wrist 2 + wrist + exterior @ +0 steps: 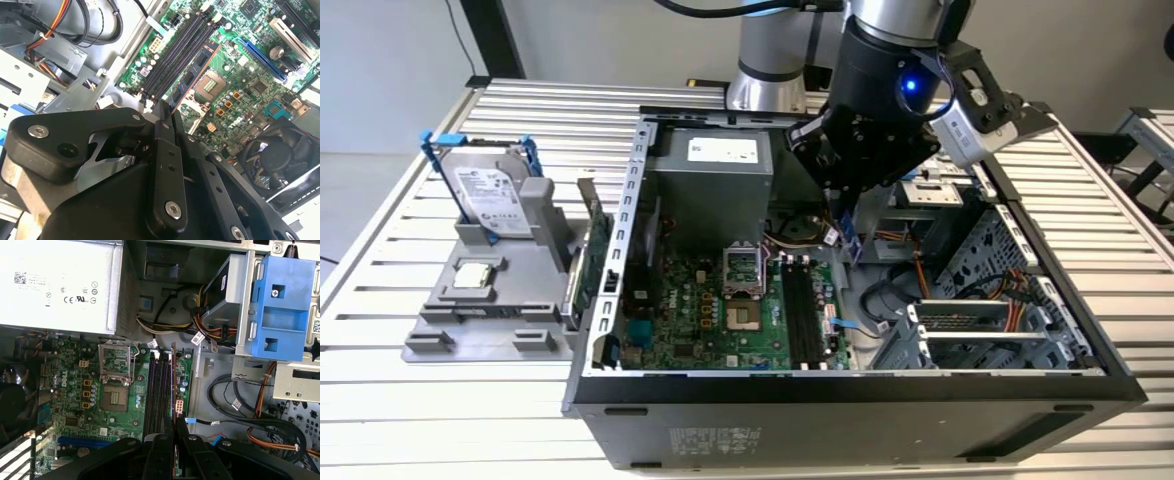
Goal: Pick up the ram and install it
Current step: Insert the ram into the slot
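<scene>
In the exterior view the black front wall of the open computer case point(854, 400) lies nearest, at six o'clock, on the slatted table point(427, 400). Just past that wall the green board point(707, 310) lies flat in the case, its long black memory slots point(803, 315) running away from the viewer toward twelve o'clock. Over the far end of those slots hangs the gripper point(843, 215), its jaws closed on the ram point(849, 240), which reaches down from the fingers toward the board. In the second wrist view the gripper point(167, 112) pinches one end of the ram point(197, 67), whose dark face with chips extends beside the slots point(175, 55). In the first wrist view the ram point(173, 380) appears edge-on, just beside the slots point(157, 390). Whether it touches a slot cannot be told. Farther back, at about ten o'clock from the gripper, stands the grey power supply point(714, 170). Outside the case, at nine o'clock, an upright green card point(594, 250) stands beside a grey holder point(480, 300) carrying a hard drive point(494, 195).
</scene>
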`<control>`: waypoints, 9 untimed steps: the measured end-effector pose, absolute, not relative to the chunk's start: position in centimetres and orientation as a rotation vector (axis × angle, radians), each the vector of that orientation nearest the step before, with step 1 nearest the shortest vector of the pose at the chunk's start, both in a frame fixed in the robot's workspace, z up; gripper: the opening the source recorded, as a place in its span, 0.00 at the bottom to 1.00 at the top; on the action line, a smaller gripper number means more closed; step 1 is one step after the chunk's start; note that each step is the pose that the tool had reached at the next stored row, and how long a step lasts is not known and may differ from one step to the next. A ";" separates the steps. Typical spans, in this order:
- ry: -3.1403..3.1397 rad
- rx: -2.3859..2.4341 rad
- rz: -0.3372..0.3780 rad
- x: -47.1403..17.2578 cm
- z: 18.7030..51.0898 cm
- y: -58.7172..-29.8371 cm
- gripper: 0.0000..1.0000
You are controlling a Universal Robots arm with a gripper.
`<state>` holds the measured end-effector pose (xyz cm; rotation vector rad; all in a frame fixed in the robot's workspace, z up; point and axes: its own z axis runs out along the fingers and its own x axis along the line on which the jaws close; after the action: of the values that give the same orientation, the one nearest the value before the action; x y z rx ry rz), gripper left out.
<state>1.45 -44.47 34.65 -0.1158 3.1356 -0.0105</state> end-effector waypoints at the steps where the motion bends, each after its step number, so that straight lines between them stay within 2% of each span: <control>1: 3.136 -0.116 -0.010 1.4 34.6 -44.5 0.00; 9: 3.136 -0.116 -0.011 1.4 33.9 -44.5 0.00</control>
<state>1.45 -44.47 33.87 -0.1158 3.1361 -0.0106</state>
